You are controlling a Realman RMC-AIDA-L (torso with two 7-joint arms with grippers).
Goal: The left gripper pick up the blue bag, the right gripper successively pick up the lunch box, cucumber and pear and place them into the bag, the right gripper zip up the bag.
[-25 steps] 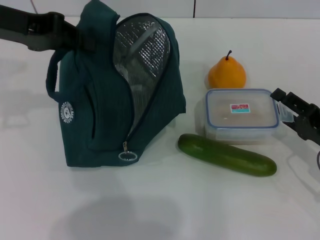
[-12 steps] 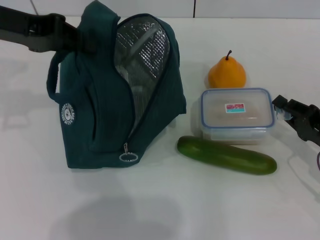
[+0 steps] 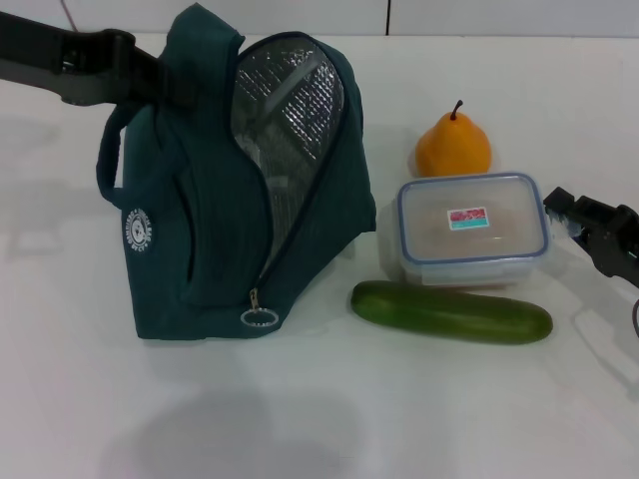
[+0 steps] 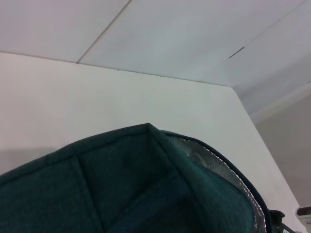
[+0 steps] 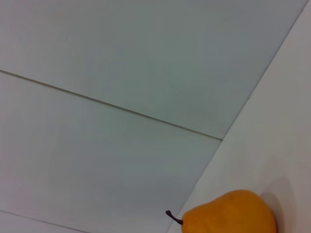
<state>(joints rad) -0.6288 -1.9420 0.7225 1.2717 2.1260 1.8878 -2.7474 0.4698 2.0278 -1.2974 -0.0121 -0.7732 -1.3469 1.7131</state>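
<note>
Lunch box (image 3: 471,231) seated on table (image 3: 419,399), just left of right hand (image 3: 589,228); fingers' gap cannot be told. Blue bag (image 3: 250,200) gripped at top by left hand (image 3: 160,78).

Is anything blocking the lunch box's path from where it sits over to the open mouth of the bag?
Nothing visible does. The lunch box sits on the table just beside the blue bag, whose silver-lined opening faces it. The cucumber lies in front, the pear behind, both off that line.
</note>
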